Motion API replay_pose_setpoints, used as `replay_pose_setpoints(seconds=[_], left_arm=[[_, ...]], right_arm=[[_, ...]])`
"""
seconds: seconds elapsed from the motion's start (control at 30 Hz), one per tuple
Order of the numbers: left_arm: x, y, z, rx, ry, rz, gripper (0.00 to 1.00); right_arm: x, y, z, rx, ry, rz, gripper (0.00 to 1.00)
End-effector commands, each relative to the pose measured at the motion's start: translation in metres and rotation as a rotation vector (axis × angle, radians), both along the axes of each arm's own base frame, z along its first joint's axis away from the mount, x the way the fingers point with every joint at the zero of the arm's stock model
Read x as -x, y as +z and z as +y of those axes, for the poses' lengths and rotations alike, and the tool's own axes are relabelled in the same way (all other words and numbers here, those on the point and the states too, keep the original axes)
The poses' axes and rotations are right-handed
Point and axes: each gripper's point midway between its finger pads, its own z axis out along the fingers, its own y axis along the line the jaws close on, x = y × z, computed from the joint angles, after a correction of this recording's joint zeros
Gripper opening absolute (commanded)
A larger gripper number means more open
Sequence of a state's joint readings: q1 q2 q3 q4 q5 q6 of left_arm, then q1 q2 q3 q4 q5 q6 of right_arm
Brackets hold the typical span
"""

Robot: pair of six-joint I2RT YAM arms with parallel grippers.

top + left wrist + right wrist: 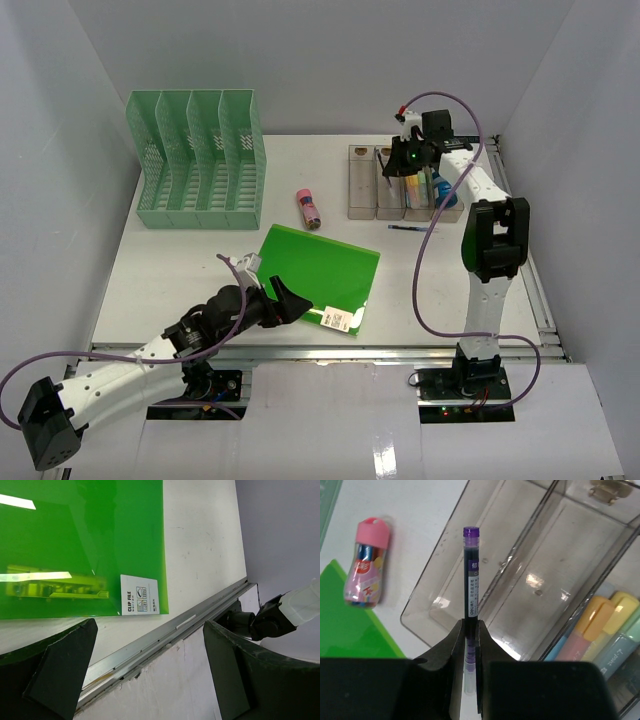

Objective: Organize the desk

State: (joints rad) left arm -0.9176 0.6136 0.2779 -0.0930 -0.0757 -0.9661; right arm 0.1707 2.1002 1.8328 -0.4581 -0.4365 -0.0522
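The white desk (pixel 200 270) holds a green clip file (pixel 318 262) near its front middle. My left gripper (pixel 290 303) is open and empty at the file's near left corner; in the left wrist view the file (pixel 80 545) lies ahead, past its spread fingers (pixel 60 670), above the front rail (pixel 165 635). My right gripper (pixel 395 165) is shut on a purple pen (pixel 471 575) and holds it over the clear four-compartment tray (pixel 362 212), above its left compartments (pixel 470 610).
A green slotted file rack (pixel 200 160) stands at the back left. A pink small bottle (pixel 308 208) lies between rack and tray, also in the right wrist view (pixel 366 562). A dark pen (pixel 410 228) lies before the tray. Highlighters (pixel 605 625) fill a right compartment.
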Motion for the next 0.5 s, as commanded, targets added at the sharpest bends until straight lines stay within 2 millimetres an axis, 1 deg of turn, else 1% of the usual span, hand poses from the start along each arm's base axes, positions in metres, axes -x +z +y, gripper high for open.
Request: replay_pose_setpoints(seconds=[0.0, 0.07, 0.13, 0.2, 0.23, 0.3, 0.33, 0.37, 0.47], left_arm=[[-0.002, 0.009, -0.001, 0.028, 0.007, -0.017, 0.98], [-0.003, 0.008, 0.0, 0.027, 0.013, -0.018, 0.98], [-0.003, 0.006, 0.0, 0.02, 0.013, -0.014, 0.98], [-0.003, 0.006, -0.001, 0.02, 0.01, -0.011, 0.98], [-0.003, 0.005, -0.001, 0.017, 0.009, -0.008, 0.98], [-0.002, 0.005, -0.002, 0.019, 0.003, -0.004, 0.98], [-0.002, 0.005, -0.002, 0.021, 0.002, -0.003, 0.98], [-0.001, 0.006, -0.003, 0.024, 0.0, -0.001, 0.98], [0.0, 0.008, -0.003, 0.034, -0.004, -0.001, 0.98]], right_arm=[[-0.036, 0.017, -0.008, -0.017, -0.146, -0.097, 0.08], [-0.04, 0.01, -0.01, -0.01, -0.153, -0.095, 0.11], [-0.043, 0.0, -0.01, -0.003, -0.155, -0.081, 0.17], [-0.045, -0.006, -0.01, 0.002, -0.149, -0.075, 0.25], [-0.045, -0.007, -0.01, 0.007, -0.144, -0.076, 0.35], [-0.045, -0.008, -0.011, 0.018, -0.131, -0.083, 0.44], [-0.044, -0.008, -0.011, 0.023, -0.126, -0.087, 0.48], [-0.043, -0.005, -0.012, 0.021, -0.124, -0.091, 0.5], [-0.032, 0.013, -0.017, 0.01, -0.108, -0.114, 0.52]])
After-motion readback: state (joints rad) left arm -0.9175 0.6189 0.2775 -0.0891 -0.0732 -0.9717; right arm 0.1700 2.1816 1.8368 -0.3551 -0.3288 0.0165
